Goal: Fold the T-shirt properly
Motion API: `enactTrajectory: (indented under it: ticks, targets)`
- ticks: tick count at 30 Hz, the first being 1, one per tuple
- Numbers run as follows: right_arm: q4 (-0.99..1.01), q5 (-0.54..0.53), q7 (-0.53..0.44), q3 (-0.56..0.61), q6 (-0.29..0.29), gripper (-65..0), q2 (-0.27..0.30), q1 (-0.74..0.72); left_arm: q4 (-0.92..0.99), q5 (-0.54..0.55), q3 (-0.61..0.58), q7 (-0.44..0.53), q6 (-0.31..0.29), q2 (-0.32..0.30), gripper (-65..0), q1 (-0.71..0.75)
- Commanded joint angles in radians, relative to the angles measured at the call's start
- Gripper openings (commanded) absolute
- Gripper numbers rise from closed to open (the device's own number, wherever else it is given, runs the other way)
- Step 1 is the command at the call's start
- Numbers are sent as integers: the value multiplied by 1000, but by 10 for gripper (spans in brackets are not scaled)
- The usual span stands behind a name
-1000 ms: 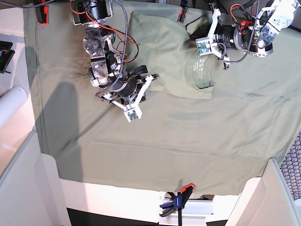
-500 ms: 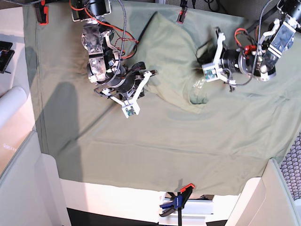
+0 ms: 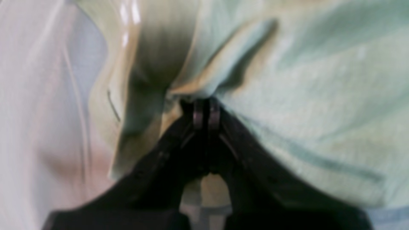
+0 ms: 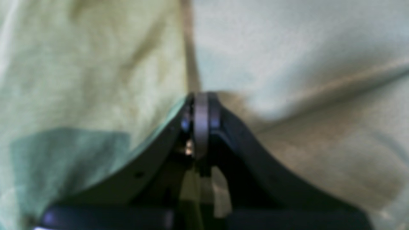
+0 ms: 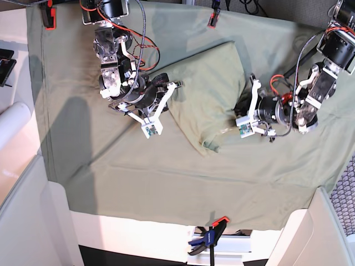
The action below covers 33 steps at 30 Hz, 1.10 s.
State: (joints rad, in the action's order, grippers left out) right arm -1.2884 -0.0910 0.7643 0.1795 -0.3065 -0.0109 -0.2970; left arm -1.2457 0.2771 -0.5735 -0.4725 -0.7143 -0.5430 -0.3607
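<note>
- Step in hand, as judged: a fold in mid-carry, with the T-shirt [image 5: 208, 91] gripped at two edges and lifted partly off the larger green cloth [image 5: 166, 172] that covers the tabletop.
- Left gripper [image 3: 204, 110]: jaws clenched on a bunched edge of the T-shirt, fabric pinched between the tips in the left wrist view.
- Right gripper [image 4: 199, 111]: jaws clenched on T-shirt fabric, a fold line running straight up from the tips in the right wrist view.
- In the base view, left gripper [image 5: 236, 108] at one side edge of the T-shirt; right gripper [image 5: 166, 83] at the opposite side edge.
- T-shirt placement: toward the far part of the green cloth from the blue clamp, lying as a slanted, already narrowed bundle, one rounded end pointing toward the clamp.
- Appearance: pale sage green, soft and slack, creased at both grip points; collar and sleeves not made out here, wrist views blurred.
- Next move, as judged: calls for carrying both held edges across together at equal height, laying them flat and aligned before release; uneven travel risks a skewed fold.
</note>
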Motion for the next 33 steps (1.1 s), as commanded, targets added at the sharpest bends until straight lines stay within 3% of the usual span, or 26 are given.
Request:
enactTrajectory:
  ticks: [1, 6, 16, 25, 33]
  targets:
    - [-15, -19, 6, 0, -4, -650, -1, -20, 16, -28, -18, -8, 26, -5, -650, -36]
    - [-39, -26, 44, 0, -5, -650, -3, 2, 37, -29, -56, -2, 26, -6, -650, -83]
    - [-344, -41, 44, 0, -5, -650, -4, 251, 24, -28, -56, 13, 16, -6, -650, -85]
    - [-369, -90, 41, 0, -15, -650, -32, 326, -52, -26, -56, 13, 16, -7, -650, -85]
    - [-370, -102, 44, 64, -15, -650, -34, 325, -135, 4, -56, 13, 16, -83, -650, -85]
